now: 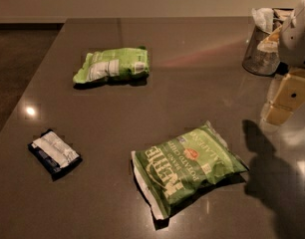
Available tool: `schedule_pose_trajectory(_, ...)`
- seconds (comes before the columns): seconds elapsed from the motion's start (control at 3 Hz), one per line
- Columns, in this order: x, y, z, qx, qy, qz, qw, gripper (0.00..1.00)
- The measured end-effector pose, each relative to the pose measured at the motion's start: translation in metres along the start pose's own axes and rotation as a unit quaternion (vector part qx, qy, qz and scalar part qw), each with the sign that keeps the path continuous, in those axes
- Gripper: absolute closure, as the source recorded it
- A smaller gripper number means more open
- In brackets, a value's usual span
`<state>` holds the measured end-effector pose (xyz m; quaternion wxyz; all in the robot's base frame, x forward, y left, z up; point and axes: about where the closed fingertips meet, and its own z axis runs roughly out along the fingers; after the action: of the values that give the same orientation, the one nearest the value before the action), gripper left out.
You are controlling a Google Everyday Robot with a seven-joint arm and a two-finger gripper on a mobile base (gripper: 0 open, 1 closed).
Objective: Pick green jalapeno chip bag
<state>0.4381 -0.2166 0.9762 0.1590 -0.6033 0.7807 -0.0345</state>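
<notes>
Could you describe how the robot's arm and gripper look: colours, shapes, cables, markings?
The gripper shows at the right edge of the view, above the table, right of the green jalapeno chip bag. It is pale cream-yellow and blocky, with flat faces. Above it sits a rounded white arm housing. No cables or markings are visible.

White rounded arm (298, 31), cream blocky hand (283, 102) at right edge.

I count: one green jalapeno chip bag (187, 166), one paler green bag (112, 66), one dark packet (54, 152), one cup (259, 54), one pincer (284, 101) at right edge.
</notes>
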Motion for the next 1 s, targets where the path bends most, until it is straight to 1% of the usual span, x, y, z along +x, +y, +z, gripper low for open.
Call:
schedule_pose_trajectory(0.33, 0.000, 0.000, 0.000, 0.000, 0.000, 0.000, 1.0000, 0.00)
schedule_pose_trajectory(0.67, -0.001, 0.010, -0.002, -0.004, -0.018, -0.011, 0.9998, 0.00)
schedule_pose_trajectory(1.0, -0.013, 0.038, 0.003, -0.028, -0.044, -0.059, 0.9969, 0.00)
